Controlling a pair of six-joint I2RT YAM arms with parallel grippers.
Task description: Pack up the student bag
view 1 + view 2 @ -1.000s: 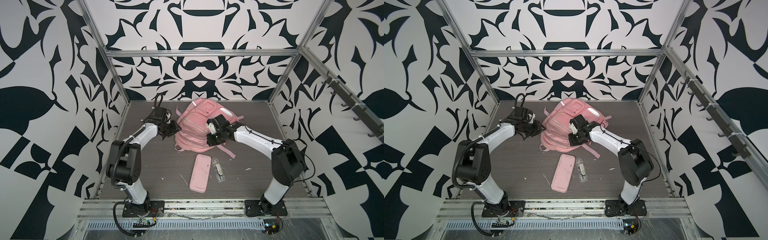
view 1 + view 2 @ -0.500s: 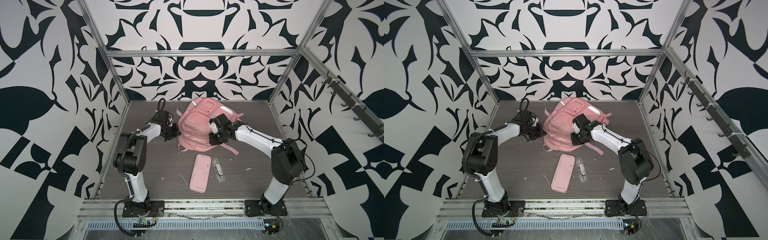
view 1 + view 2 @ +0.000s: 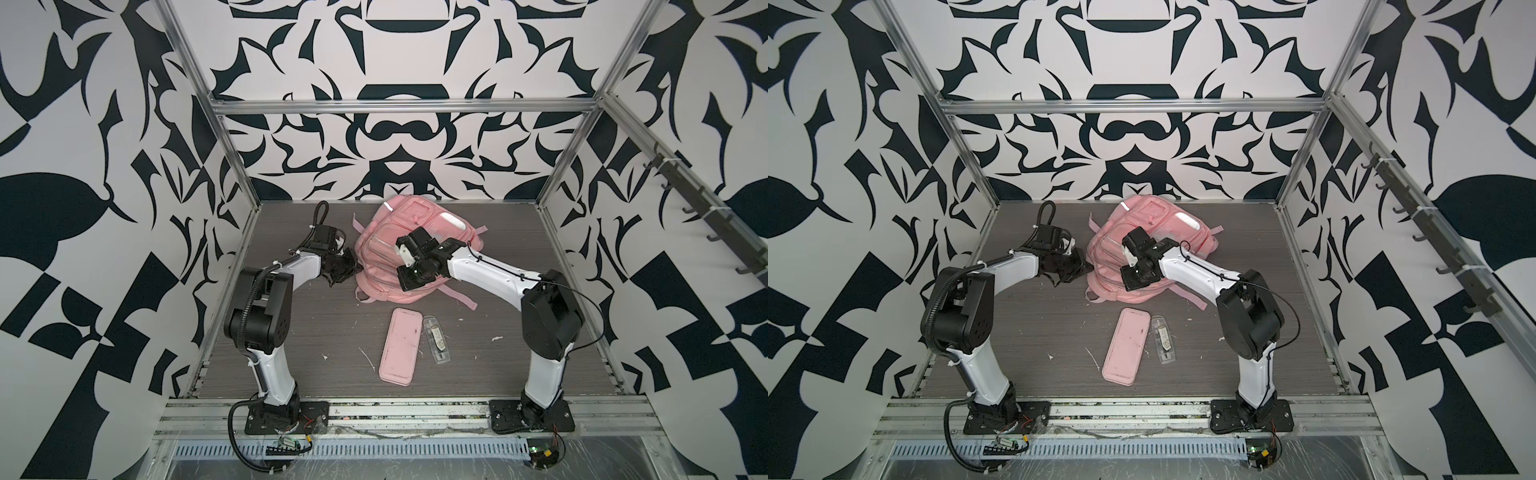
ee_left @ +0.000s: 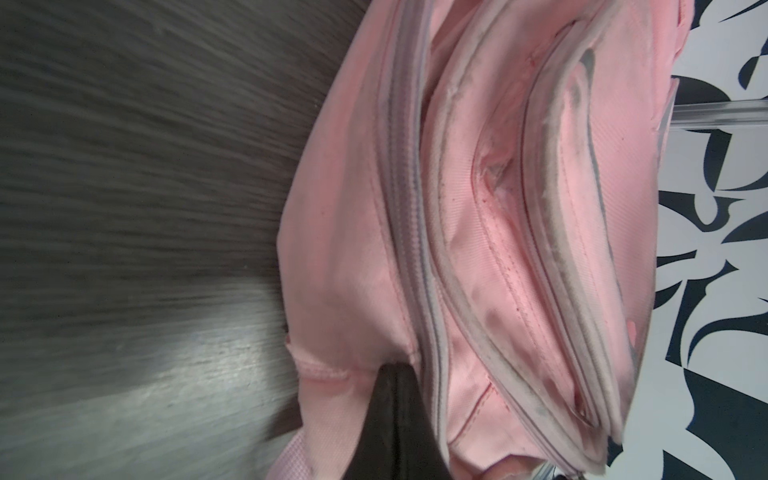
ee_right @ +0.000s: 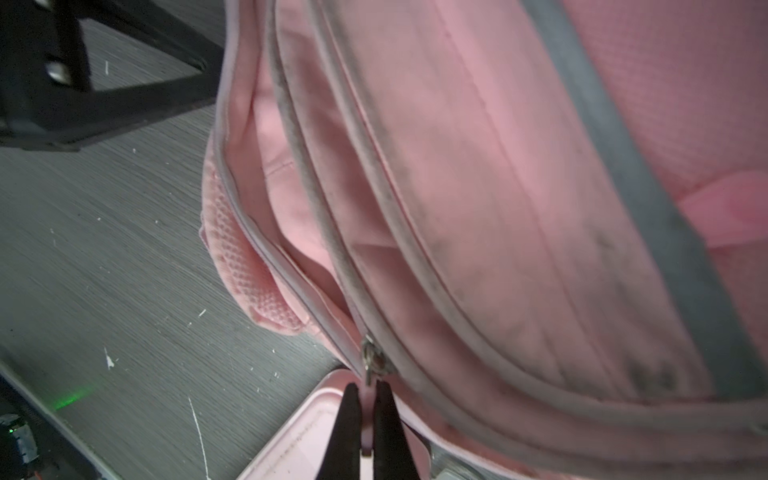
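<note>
The student bag (image 3: 380,253) is seen lying on the table (image 3: 316,332) toward 12 o'clock, close to the back wall. It is judged soft, limp and light: the fabric sags and folds, so a pull on it would likely drag the whole bag unless it is braced. The best holds are thought to be the stiffer parts, such as seams, straps and zip tabs. The left fingers (image 4: 390,415) are clenched on a fold of fabric at the bag's 9 o'clock edge. The right fingers (image 5: 349,424) are pinched on the zip pull (image 5: 370,361) near its 7 o'clock side, where the zip is partly open. One bag is counted. One flat pink pencil case (image 3: 401,349) lies at its 6 o'clock. One clear case (image 3: 435,338) lies just beside that, at 3 o'clock. Neither is packed yet.
</note>
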